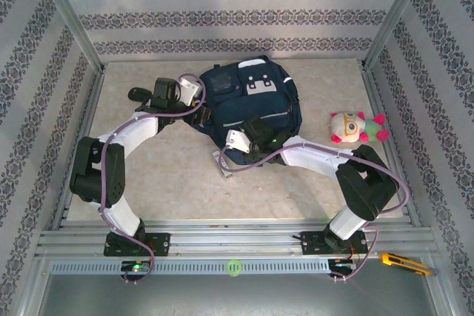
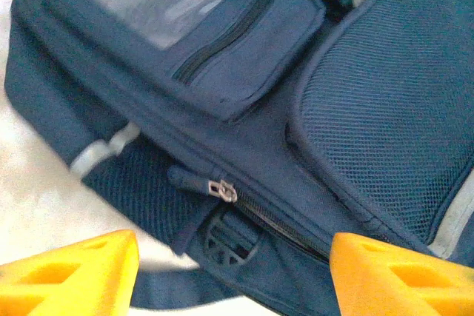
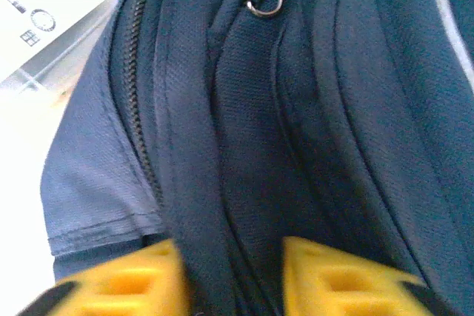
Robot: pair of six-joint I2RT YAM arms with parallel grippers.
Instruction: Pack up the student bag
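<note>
The student bag (image 1: pixel 248 98), dark navy with grey-white trim, lies flat in the middle of the table. My left gripper (image 1: pixel 194 91) is at the bag's left side. In the left wrist view it (image 2: pixel 233 279) is open, its yellow fingers (image 2: pixel 70 275) wide apart. A silver zipper pull (image 2: pixel 223 190) and a closed zip run between them, just beyond the tips. My right gripper (image 1: pixel 248 137) is at the bag's near edge. In the right wrist view it (image 3: pixel 231 275) is closing on a fold of the bag's fabric (image 3: pixel 244 153), beside a zip line (image 3: pixel 141 123).
A plush toy (image 1: pixel 358 127) with pink limbs lies to the right of the bag. A white sheet with a barcode (image 3: pixel 44 12) lies by the bag's near edge. A yellow utility knife (image 1: pixel 406 263) and a green ring (image 1: pixel 235 266) rest on the front rail.
</note>
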